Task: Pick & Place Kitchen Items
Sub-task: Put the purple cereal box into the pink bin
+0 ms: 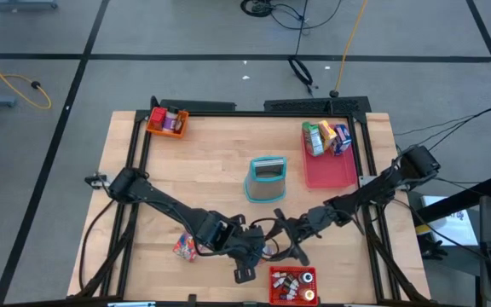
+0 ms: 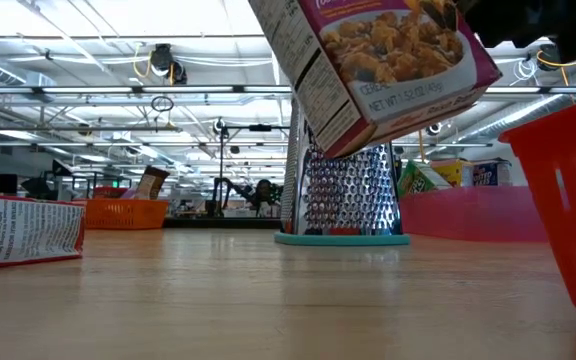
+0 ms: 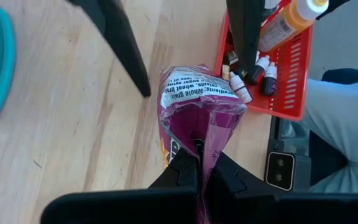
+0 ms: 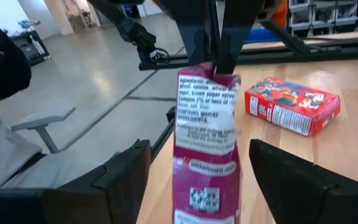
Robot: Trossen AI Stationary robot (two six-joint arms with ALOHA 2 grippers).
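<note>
A magenta cereal box [image 3: 201,106] hangs above the table's near middle, with my left gripper [image 3: 199,162] shut on it. In the low view the box [image 2: 378,70] is tilted, well off the wood. My right gripper [image 4: 197,180] is open and comes in level from the right. Its fingers [image 4: 120,177] stand on either side of the box [image 4: 205,143] without touching it. A red snack box [image 4: 291,106] lies flat on the table at the near left [image 1: 184,247]. A red bin [image 1: 294,286] at the near edge holds small bottles [image 3: 253,78]. My left gripper pinches the box's crumpled upper end [image 3: 197,142] between its two fingers. The fingers come from above, slanting down. The box hangs below them, tilted and clear of the table.
A metal grater on a teal base [image 1: 267,179] stands mid-table. A pink tray [image 1: 331,170] with snack boxes sits at the far right, and an orange bin [image 1: 167,121] at the far left. A seated person's legs [image 3: 340,130] show beyond the near edge.
</note>
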